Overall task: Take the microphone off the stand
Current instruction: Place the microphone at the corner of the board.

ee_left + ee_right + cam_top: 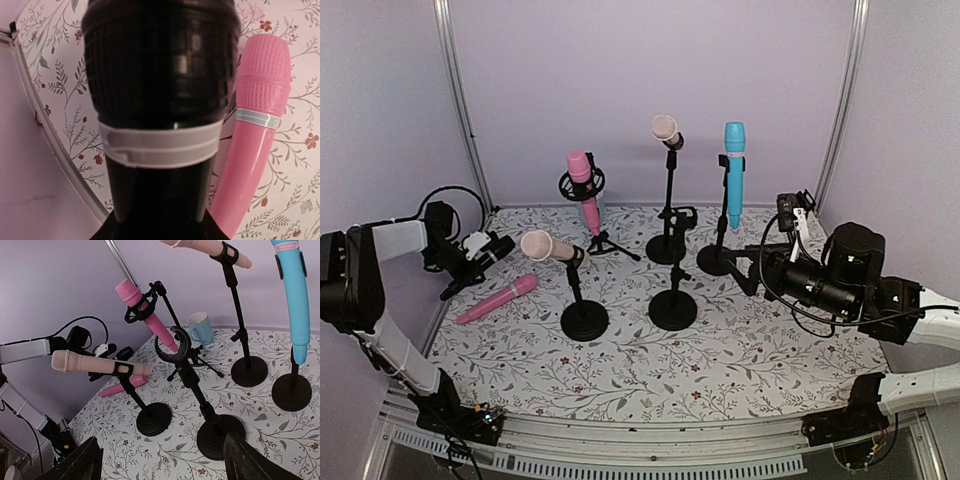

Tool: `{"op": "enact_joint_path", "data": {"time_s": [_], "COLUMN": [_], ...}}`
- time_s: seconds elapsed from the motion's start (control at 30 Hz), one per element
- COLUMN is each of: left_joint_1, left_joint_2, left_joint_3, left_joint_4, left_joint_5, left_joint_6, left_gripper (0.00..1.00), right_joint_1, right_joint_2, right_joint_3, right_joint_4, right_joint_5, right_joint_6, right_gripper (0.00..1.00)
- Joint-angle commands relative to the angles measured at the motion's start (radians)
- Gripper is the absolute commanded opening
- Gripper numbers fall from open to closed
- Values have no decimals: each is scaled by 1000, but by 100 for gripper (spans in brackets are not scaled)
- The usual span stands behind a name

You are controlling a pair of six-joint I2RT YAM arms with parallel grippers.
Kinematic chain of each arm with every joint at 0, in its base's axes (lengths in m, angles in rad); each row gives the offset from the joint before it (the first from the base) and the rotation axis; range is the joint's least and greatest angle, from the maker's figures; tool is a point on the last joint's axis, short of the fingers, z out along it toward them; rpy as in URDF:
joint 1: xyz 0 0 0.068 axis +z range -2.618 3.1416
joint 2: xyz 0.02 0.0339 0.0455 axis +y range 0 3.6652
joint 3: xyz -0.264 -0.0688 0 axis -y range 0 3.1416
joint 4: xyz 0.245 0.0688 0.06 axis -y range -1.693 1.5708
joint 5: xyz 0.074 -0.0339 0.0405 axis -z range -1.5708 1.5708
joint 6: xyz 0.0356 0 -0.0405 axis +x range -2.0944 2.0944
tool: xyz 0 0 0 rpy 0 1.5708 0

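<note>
**Set the freed microphone down flat, beside the pink one**

The left gripper (470, 257) is clamped around the black microphone with a pale grey band (160, 100). It holds the microphone over the left edge of the floral tablecloth (740, 360), well apart from the empty black clip stand (673, 285) mid-cloth. Best to lower it level, just beside the pink plastic microphone (256, 130) lying there, not onto it. The right gripper (165, 467) gapes wide, holding nothing.

counter (750, 360): leaf-and-flower print all over | loose pink microphone (497, 299): flat near left edge | pale blue mug (201, 328): upright, back, behind the tripod (610, 243) | tripod's pink microphone (583, 185): tilted | tall beige microphone (666, 130): clipped high, centre back | low beige microphone (550, 246): near level | blue microphone (734, 175): upright, right rear | walls (650, 70): lilac
</note>
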Motion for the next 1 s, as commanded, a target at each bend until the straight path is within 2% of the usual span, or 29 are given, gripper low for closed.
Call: {"op": "enact_joint_path", "data": {"time_s": [0.0, 0.17, 0.3, 0.43, 0.87, 0.9, 0.97], "left_joint_1": [8, 4, 2, 3, 3, 3, 2], "left_joint_2": [63, 110, 127, 153, 159, 152, 135], "left_joint_3": [-16, -15, -8, -4, 43, 66, 119], "left_joint_4": [59, 46, 7, -7, -43, -68, -128], "left_joint_5": [2, 46, 95, 110, 140, 155, 196], "left_joint_6": [-64, -88, -83, -84, -125, -133, -152], "left_gripper": [29, 37, 46, 53, 55, 59, 74], "right_joint_1": [-116, -263, -339, -364, -427, -432, -436], "right_joint_2": [44, 152, 230, 294, 371, 391, 439], "right_joint_3": [-52, -89, -94, -91, -131, -126, -111], "right_joint_4": [-26, 74, 158, 199, 333, 349, 374], "right_joint_5": [-336, -600, -729, -772, -884, -899, -933], "right_joint_6": [149, 184, 223, 236, 307, 310, 318], "right_gripper": [85, 84, 84, 83, 81, 81, 80]}}
